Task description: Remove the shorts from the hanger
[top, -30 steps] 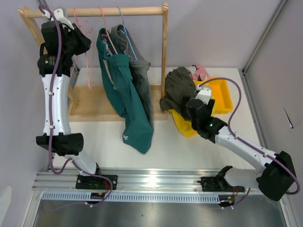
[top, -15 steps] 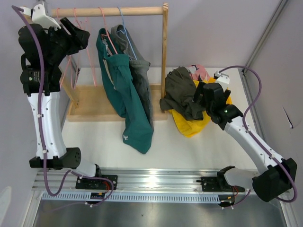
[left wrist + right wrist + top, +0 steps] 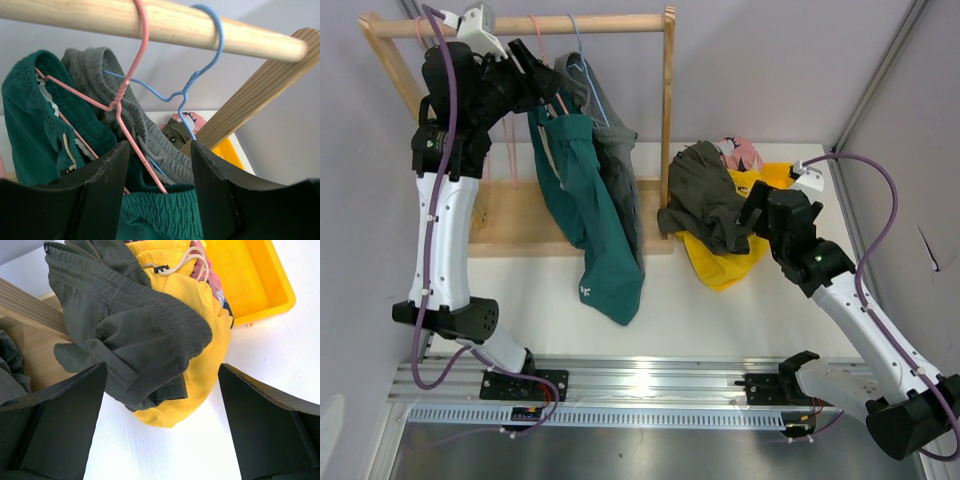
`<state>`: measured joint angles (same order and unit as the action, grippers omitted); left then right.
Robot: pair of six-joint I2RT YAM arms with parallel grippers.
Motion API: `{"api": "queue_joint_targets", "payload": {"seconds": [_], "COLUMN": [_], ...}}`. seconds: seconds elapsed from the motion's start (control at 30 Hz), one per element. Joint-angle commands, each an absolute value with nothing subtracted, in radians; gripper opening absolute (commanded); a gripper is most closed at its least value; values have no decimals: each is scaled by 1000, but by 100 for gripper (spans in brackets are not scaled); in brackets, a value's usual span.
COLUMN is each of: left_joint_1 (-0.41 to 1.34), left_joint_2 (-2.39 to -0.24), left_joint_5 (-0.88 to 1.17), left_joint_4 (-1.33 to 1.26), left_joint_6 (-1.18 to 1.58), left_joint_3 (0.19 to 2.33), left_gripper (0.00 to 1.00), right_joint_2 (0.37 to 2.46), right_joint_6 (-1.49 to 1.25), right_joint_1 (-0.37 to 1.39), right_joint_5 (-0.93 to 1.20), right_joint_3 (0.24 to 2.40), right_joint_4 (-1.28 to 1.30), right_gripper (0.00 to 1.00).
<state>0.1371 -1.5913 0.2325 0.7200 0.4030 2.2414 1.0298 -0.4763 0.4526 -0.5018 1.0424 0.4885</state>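
Hanging from the rail [image 3: 600, 22] in the top view, the teal shorts [image 3: 590, 210] and grey shorts [image 3: 618, 150] are sitting beside your left gripper [image 3: 535, 68]. At the left wrist, its jaws are standing apart, the pink hanger [image 3: 125, 95] showing between them. At the right wrist, your right gripper [image 3: 162, 369] is gaping wide over the olive shorts [image 3: 130, 325] lying on the yellow shorts [image 3: 200, 355].

Upper left, left gripper [image 3: 542, 75] at teal shorts [image 3: 590, 210] hanging from wooden rail [image 3: 620, 22]; right of centre, right gripper [image 3: 752, 208] beside heaped olive shorts [image 3: 705, 195].
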Motion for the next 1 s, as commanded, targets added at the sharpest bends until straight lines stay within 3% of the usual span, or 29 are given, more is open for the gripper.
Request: {"api": "queue_joint_targets", "payload": {"seconds": [0.0,0.53,0.87,0.97], "left_joint_1": [163,196,201,202], "left_joint_2": [-1597,-1621,-1729,-1766], "left_joint_5": [178,81,94,107], "left_joint_4": [710,654,597,611], "left_joint_6": [411,403,433,439], "left_joint_3": [2250,2141,2220,2256], "left_gripper": [58,57,42,26], "right_joint_2": [993,968,969,968], "right_joint_6": [-479,-471,-469,-466], "right_joint_1": [453,434,434,434], "right_joint_5": [-529,-526,-502,-506], "right_joint_3": [1032,985,951,948], "right_joint_4": [505,482,451,449], "right_gripper": [99,99,99,99]}}
